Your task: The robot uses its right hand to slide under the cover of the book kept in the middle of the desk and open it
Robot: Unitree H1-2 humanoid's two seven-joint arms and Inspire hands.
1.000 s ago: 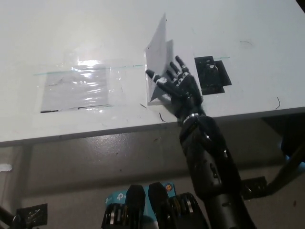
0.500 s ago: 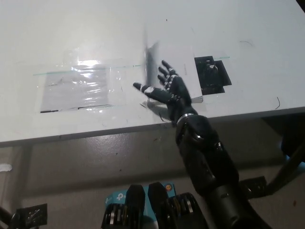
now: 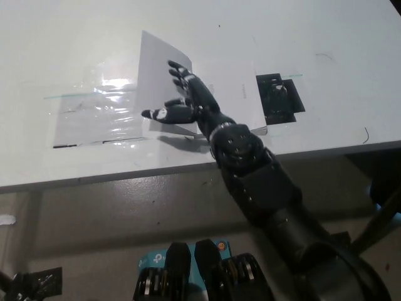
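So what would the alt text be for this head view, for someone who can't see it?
A black right hand, fingers spread, pushes the white cover of a book open toward the left on a white desk. A black patch lies right of the book and a shiny clear sheet left of it.

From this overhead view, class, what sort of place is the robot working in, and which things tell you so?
Probably a robotics test bench rather than a study: a bare white desk, a taped-down clear plastic sheet, and a black marker patch beside the book that the black robot hand opens.
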